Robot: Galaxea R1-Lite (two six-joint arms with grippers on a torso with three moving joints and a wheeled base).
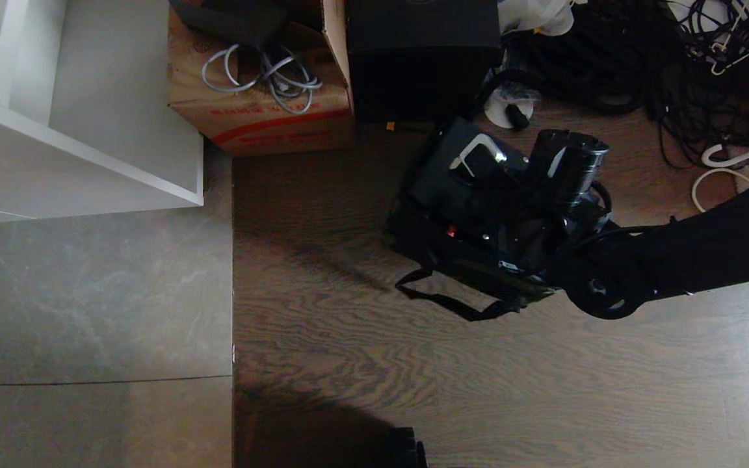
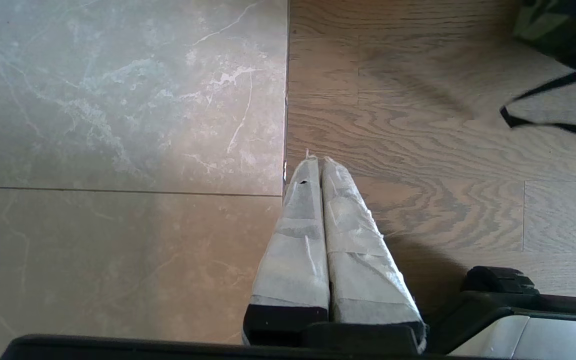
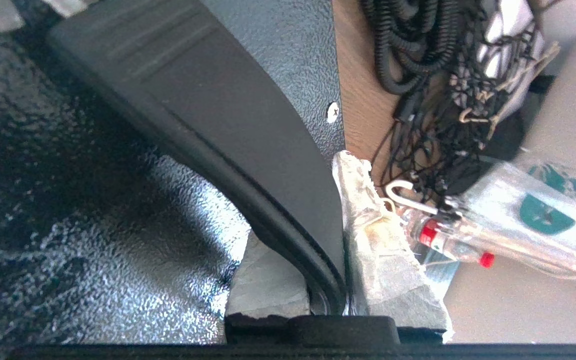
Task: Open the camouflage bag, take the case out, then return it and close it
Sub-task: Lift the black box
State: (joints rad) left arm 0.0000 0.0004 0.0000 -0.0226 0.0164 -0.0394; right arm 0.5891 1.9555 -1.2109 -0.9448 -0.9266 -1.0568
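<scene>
The black case (image 1: 462, 179) sits tilted in the top of the dark camouflage bag (image 1: 459, 263) on the wooden floor, and its red knob (image 1: 451, 230) shows at the bag's rim. My right gripper (image 3: 318, 225) is shut on the case's black handle (image 3: 208, 110), beside the case's pebbled wall (image 3: 93, 225). In the head view that gripper (image 1: 508, 185) is largely hidden under its wrist. The bag's strap (image 1: 452, 302) lies loose on the floor in front. My left gripper (image 2: 315, 160) hangs shut and empty over the tile-wood seam, with a corner of the bag (image 2: 538, 25) far off.
A brown cardboard box (image 1: 257, 97) with grey cables and a taller plain black box (image 1: 423, 58) stand behind the bag. A tangle of black cables (image 1: 641, 65) fills the back right. A white shelf (image 1: 82, 130) stands at the left. A plastic bottle (image 3: 518, 220) lies near the cables.
</scene>
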